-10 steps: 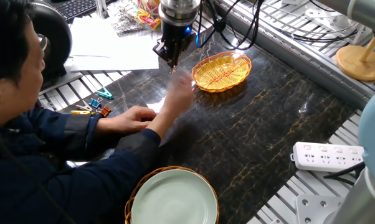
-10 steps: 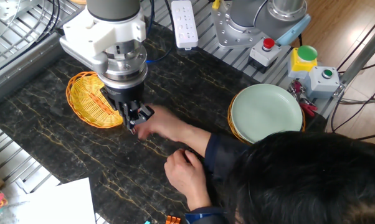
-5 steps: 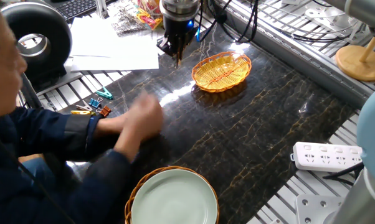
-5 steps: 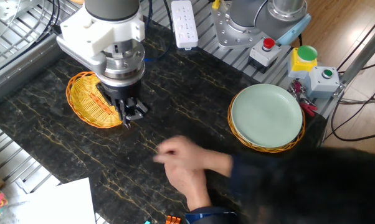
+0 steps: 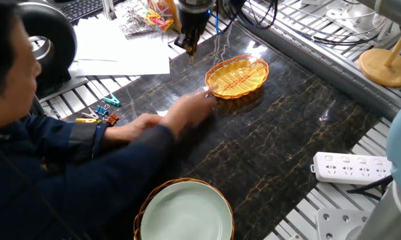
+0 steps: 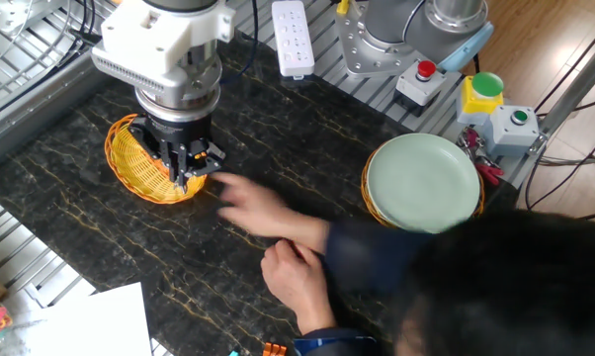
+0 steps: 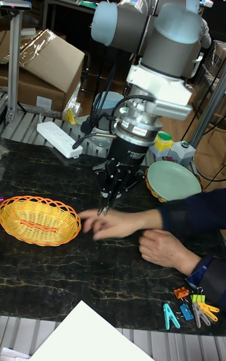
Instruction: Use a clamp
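Tool: my tool [image 7: 105, 205] hung above the counter [image 5: 280, 140], fingers together; whether on anything I couldn't tell.
Hand: a person's hand [image 7: 103, 224] reached beneath, toward the basket's edge.
Basket: the yellow basket [image 5: 237, 77] waited nearby.

The bench [image 5: 280, 133] is black marble-patterned with gold veins. The woven basket [image 5: 237, 75] is yellow-orange with an orange-red streak inside. The plate [image 6: 422, 181] is pale green on a brown wicker holder. The clips [image 7: 188, 309] are teal, orange and yellow. The power strip [image 5: 350, 167] is white. The person's sleeve [image 7: 188, 211] is dark navy.
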Robot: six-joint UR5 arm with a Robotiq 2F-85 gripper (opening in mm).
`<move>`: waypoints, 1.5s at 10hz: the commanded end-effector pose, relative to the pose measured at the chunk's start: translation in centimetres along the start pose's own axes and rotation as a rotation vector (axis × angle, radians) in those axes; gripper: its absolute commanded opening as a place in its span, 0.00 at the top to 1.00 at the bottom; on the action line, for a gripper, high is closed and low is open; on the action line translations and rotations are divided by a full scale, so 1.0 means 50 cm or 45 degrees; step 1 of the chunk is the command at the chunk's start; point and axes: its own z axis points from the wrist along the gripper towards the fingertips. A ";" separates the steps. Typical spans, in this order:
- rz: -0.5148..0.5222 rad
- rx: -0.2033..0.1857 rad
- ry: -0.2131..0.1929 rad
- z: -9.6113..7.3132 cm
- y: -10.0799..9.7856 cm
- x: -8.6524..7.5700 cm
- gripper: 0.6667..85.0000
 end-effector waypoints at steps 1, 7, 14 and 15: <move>-0.080 -0.050 -0.009 -0.035 0.023 -0.023 1.00; -0.168 -0.045 0.093 -0.036 0.018 0.019 1.00; -0.322 -0.048 0.117 -0.027 0.001 0.030 1.00; -0.342 -0.074 0.106 -0.005 -0.018 0.028 1.00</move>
